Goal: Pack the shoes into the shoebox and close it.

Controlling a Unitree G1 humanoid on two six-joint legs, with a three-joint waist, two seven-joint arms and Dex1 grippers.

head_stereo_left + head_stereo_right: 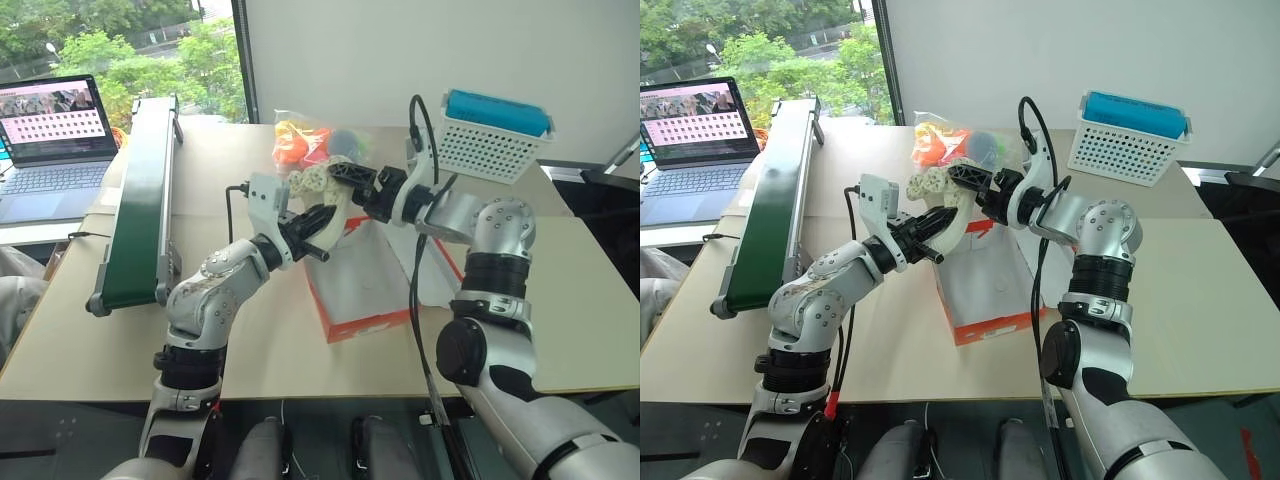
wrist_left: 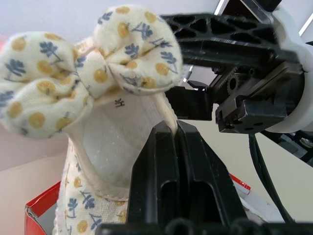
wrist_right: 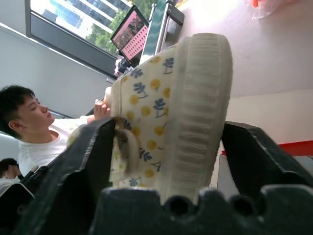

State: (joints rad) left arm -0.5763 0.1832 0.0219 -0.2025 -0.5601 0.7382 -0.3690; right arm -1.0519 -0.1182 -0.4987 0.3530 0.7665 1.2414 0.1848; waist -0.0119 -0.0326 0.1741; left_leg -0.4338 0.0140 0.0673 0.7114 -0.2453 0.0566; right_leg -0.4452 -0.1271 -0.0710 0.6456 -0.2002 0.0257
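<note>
One shoe [image 1: 318, 205], cream fabric with blue and yellow flowers and a bow, hangs in the air above the shoebox. My left gripper [image 1: 318, 243] is shut on the rim of its opening, seen close in the left wrist view [image 2: 177, 129]. My right gripper [image 1: 345, 190] reaches in from the right. In the right wrist view its two fingers [image 3: 83, 161] stand on either side of the shoe [image 3: 166, 107], against upper and sole. The red-orange shoebox [image 1: 350, 325] lies open on the table below, lined with white tissue paper [image 1: 370, 275].
A clear bag of orange toys [image 1: 305, 140] lies behind the grippers. A white perforated basket [image 1: 490, 145] stands at the back right. A green conveyor [image 1: 140, 200] and a laptop [image 1: 55, 140] are on the left. A person [image 3: 29, 122] sits beside the table.
</note>
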